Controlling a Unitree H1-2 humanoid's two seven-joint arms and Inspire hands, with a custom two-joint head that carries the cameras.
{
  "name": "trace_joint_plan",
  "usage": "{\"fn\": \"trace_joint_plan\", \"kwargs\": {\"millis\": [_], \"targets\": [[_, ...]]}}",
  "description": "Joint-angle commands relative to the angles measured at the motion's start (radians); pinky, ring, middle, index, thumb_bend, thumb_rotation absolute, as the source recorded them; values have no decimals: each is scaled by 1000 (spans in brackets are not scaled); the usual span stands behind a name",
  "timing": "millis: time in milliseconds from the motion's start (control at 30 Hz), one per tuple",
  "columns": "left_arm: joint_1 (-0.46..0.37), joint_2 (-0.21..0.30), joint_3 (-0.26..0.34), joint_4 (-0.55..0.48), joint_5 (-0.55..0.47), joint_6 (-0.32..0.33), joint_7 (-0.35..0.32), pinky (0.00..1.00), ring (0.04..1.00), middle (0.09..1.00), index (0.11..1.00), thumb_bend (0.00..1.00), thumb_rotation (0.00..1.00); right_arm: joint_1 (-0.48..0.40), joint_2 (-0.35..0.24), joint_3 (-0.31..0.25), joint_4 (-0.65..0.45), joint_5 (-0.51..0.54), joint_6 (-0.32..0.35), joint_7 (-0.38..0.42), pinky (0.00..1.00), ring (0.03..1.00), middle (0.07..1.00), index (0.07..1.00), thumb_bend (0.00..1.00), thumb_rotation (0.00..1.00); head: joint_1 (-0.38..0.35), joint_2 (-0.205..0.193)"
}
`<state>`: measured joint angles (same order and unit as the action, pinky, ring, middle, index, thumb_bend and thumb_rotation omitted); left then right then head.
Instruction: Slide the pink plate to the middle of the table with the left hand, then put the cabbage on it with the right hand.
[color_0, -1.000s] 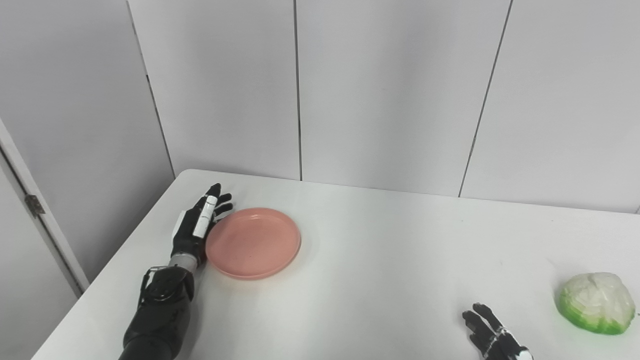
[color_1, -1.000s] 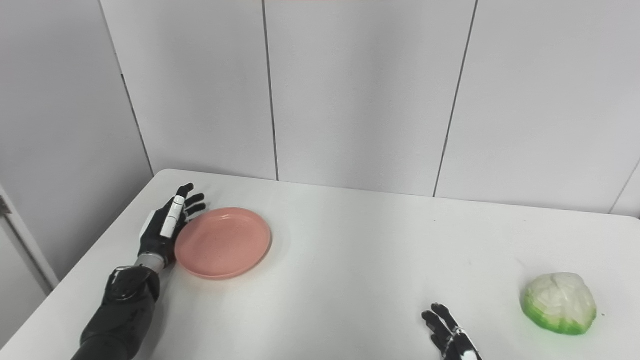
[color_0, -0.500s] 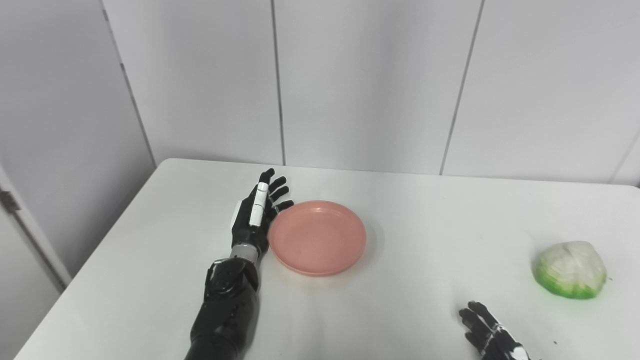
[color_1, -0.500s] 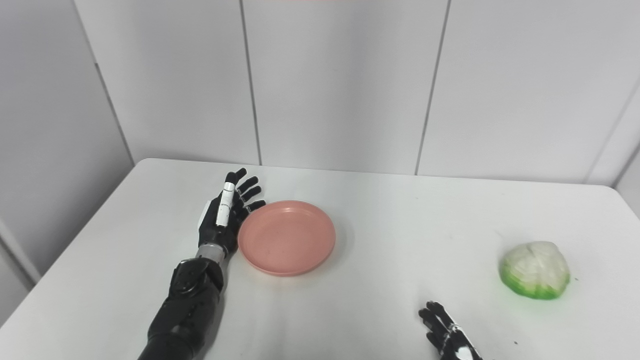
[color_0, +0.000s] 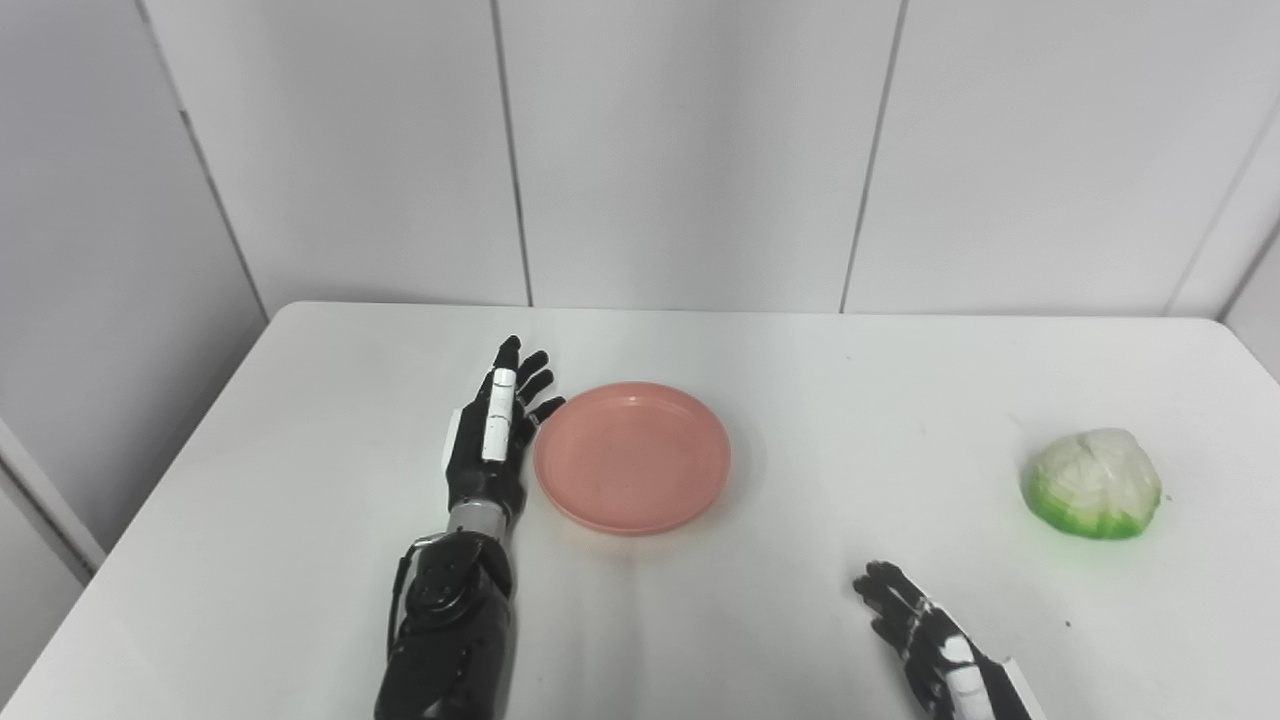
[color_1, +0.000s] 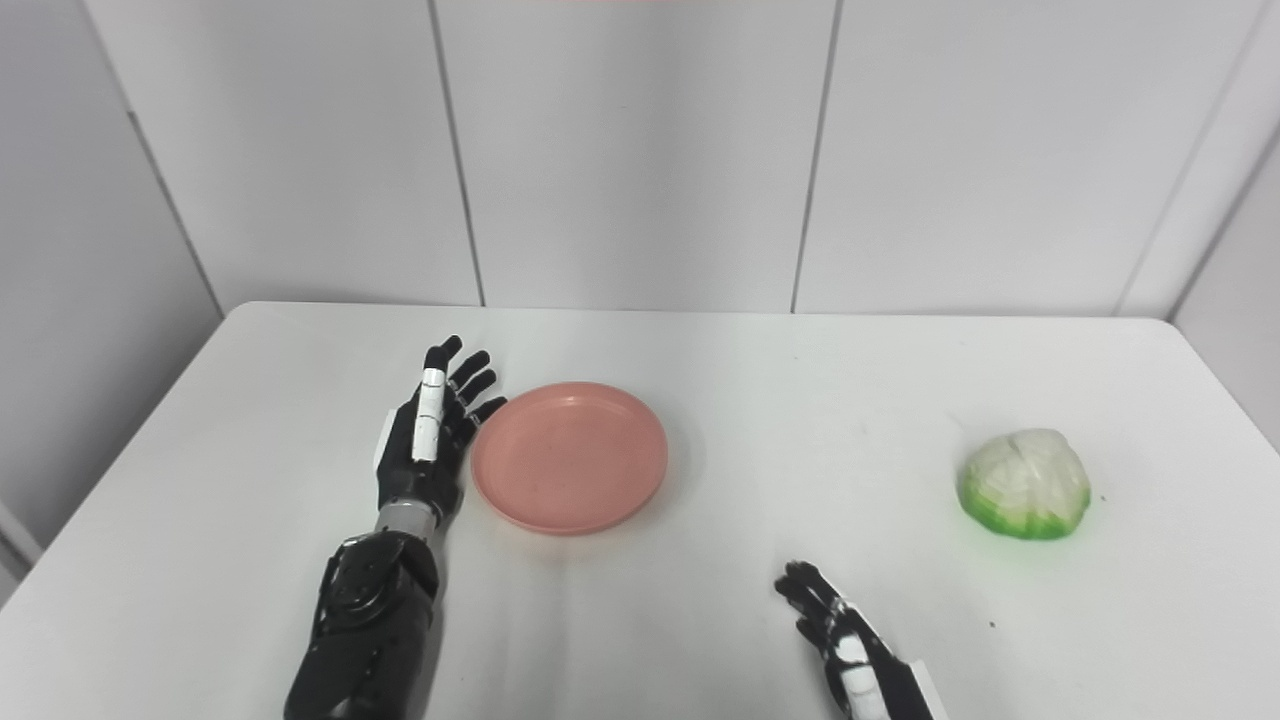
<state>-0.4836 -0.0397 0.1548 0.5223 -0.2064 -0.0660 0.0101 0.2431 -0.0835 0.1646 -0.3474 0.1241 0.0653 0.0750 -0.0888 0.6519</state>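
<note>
Left hand (color_0: 490, 445) flat, fingers spread, edge against pink plate (color_0: 632, 457) at its 9 o'clock; right hand (color_0: 925, 635) spread, cabbage (color_0: 1093, 484) off at 2 o'clock, well apart

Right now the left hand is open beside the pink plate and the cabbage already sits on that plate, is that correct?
Not quite. The cabbage is not on the pink plate; it lies on the table far to the right, as the left eye view shows. The left hand is indeed open beside the plate.
</note>
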Motion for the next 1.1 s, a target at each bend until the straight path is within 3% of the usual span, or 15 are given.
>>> {"fn": "trace_joint_plan", "kwargs": {"millis": [0,67,400,700,833,933,1067], "targets": [[40,-25,-15,10,11,73,18,752,869,854,905,832,834,-18,55,16,-33,-12,9,-6,939,909,842,849,864,998,-13,2],[48,-36,-23,1,13,81,20,778,876,861,905,850,822,-21,60,25,-34,-23,14,-15,934,904,832,847,878,992,-22,3],[56,-63,-57,-3,45,82,23,724,870,855,902,901,833,-37,70,62,-22,-67,6,-52,924,899,826,847,860,1000,-42,-6],[20,-68,-66,26,47,70,26,752,858,844,899,881,825,-43,74,82,6,-120,-26,-78,892,885,822,850,860,1000,-73,-18],[12,-60,-67,45,50,61,28,742,852,844,898,877,840,-50,67,98,12,-316,-42,-150,745,826,853,875,812,940,-91,-29],[9,-50,-54,66,27,51,10,781,868,849,901,873,821,-57,75,93,2,-418,-36,-201,724,800,860,883,843,872,-117,-43],[5,-29,-41,107,13,26,-21,768,878,867,914,863,816,-80,83,77,-40,-516,-15,-239,713,812,874,913,895,954,-170,-65]]}}
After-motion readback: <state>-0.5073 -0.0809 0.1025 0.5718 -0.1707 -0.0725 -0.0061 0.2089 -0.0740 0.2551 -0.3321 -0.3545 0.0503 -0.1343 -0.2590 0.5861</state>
